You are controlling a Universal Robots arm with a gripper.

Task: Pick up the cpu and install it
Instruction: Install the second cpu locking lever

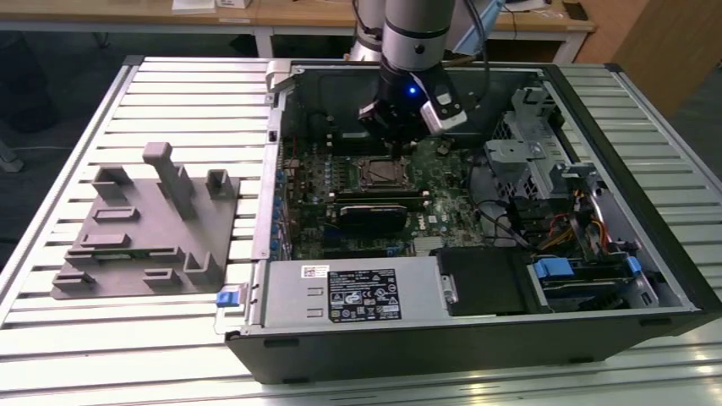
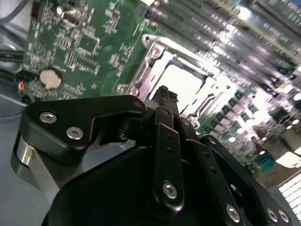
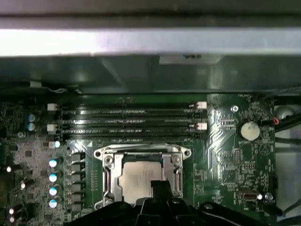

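Tool (image 3: 157,190) just above the cpu (image 3: 138,176) in its socket (image 3: 141,176), finger state unclear, labels unreadable

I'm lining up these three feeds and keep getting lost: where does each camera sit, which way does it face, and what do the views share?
Exterior view: off the arm, above the table, looking down into the open computer case; the arm and gripper hang over the motherboard.
First wrist view: on the arm, facing down at the socket holding the cpu; the gripper's black tip shows.
Second wrist view: on the arm, low and slanted across the board; black gripper links show.
Shared: both wrist views show the cpu.
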